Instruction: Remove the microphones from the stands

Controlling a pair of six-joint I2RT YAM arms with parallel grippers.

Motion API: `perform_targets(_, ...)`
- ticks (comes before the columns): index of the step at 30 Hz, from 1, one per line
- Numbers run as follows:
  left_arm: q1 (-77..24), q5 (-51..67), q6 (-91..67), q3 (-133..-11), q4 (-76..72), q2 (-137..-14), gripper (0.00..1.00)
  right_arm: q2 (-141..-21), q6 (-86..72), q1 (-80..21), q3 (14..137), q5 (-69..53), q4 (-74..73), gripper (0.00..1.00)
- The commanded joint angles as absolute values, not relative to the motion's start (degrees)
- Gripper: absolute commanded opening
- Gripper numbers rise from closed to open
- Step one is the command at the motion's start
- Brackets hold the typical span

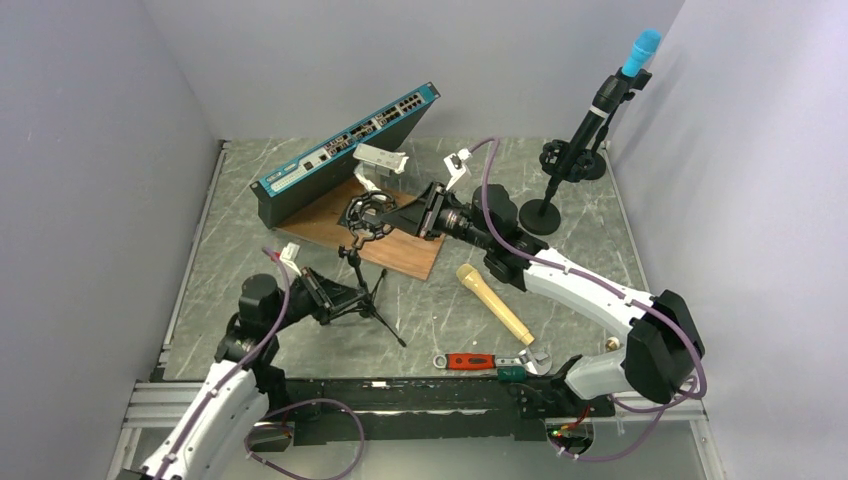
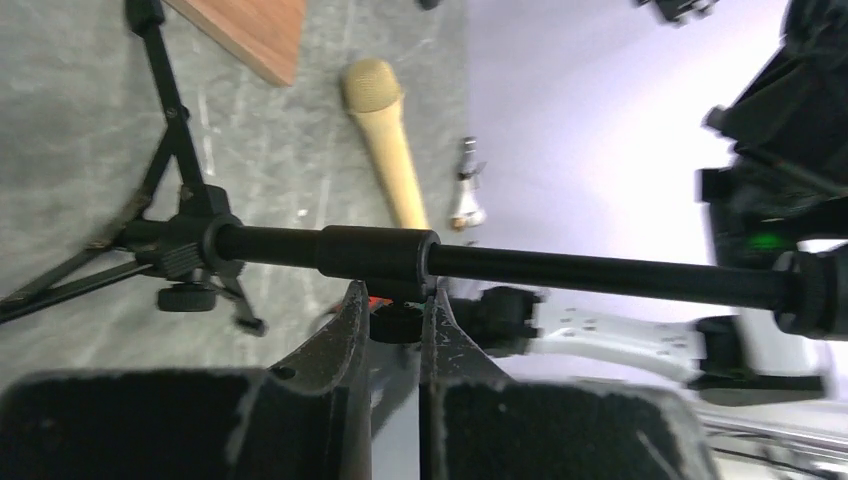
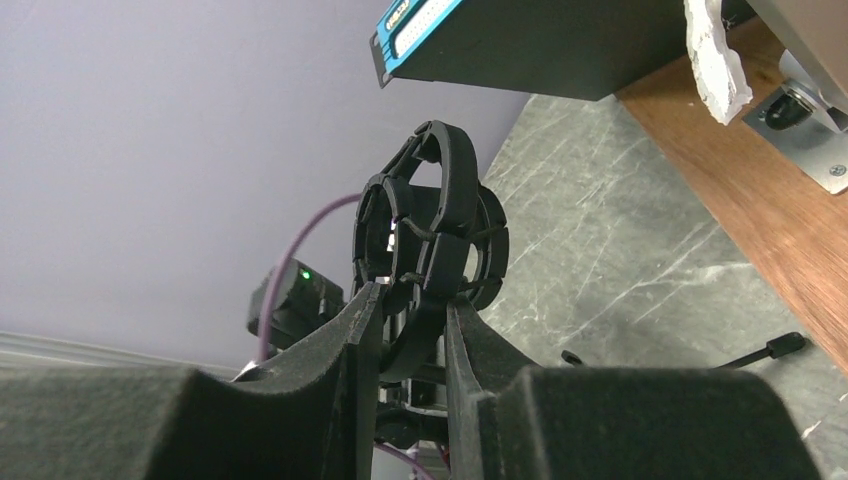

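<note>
A gold microphone (image 1: pixel 494 303) lies loose on the table, apart from any stand; it also shows in the left wrist view (image 2: pixel 385 140). A small black tripod stand (image 1: pixel 365 290) is upright near the left arm. My left gripper (image 1: pixel 335 300) is shut on it: in the left wrist view the fingers (image 2: pixel 350 325) pinch a knob just under the stand's pole (image 2: pixel 560 270). My right gripper (image 1: pixel 405 215) is shut on a black ring shock mount (image 1: pixel 368 218) over the wooden board; its fingers (image 3: pixel 365 320) clamp the mount's ring (image 3: pixel 440 215).
A blue-fronted network switch (image 1: pixel 345 150) leans at the back over a wooden board (image 1: pixel 330 225). A second stand with a blue-tipped microphone (image 1: pixel 640 50) stands back right on a round base (image 1: pixel 540 215). A red-handled wrench (image 1: pixel 480 362) lies near the front edge.
</note>
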State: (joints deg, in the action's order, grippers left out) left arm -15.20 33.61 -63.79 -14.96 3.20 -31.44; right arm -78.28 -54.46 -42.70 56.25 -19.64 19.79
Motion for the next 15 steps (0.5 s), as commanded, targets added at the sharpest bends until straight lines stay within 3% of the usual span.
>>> perform_targets(1, -11.7, 38.3, -84.6, -1.9, -9.7, -28.9, 0.00, -77.8, -52.4, -43.9, 53.9, -20.6, 19.5, 0.03)
perform_targets(4, -11.5, 37.9, -90.1, 1.4, -14.9, -28.6, 0.00, -78.0, -52.5, -43.9, 53.9, -20.9, 19.7, 0.03)
perform_targets(13, -11.3, 36.7, -91.4, 0.5, -5.8, -26.5, 0.02, -77.8, -52.5, -44.0, 53.5, -20.5, 19.6, 0.03)
perform_targets(15, -11.3, 35.7, -90.6, 0.4, -2.3, -25.4, 0.29, -77.7, -52.4, -43.9, 53.4, -20.4, 19.6, 0.03)
